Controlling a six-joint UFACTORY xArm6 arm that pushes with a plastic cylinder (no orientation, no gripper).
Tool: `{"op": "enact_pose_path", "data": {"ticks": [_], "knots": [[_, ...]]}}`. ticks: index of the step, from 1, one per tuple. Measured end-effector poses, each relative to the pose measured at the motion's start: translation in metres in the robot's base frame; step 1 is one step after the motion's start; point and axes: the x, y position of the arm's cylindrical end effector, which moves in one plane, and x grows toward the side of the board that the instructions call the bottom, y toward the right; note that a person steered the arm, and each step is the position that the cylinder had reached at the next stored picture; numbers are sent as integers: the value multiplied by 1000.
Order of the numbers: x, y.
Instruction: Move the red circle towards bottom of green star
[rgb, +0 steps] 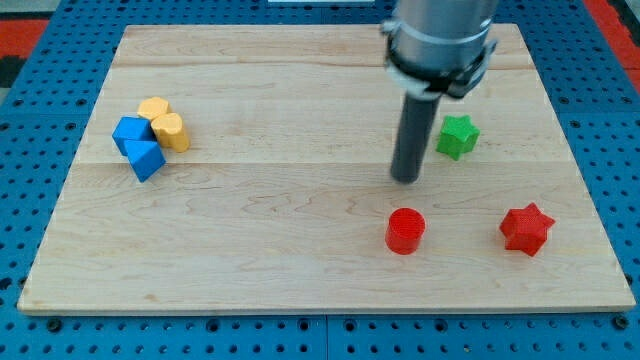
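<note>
— Where is the red circle?

— Low on the board, right of centre, below and left of the green star. My tip sits just above the circle, apart from it, left of the star.

— Holding anything?

— No, it's a bare rod, nothing to open or close; it touches no block.

— So how do I push well?

— I'd judge: come round to the circle's lower left, then push up and right, stopping under the star, clear of the red star.

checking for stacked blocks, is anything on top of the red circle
No. The red circle shows a bare top face. My tip is above it in the view, not touching. What it covers underneath cannot be seen.
</note>
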Motion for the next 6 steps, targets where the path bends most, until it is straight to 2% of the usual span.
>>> {"op": "enact_pose_path", "data": {"ticks": [1,2,3,4,6], "knots": [[77,-17],[113,1],[90,5],[66,-23],[57,42]]}}
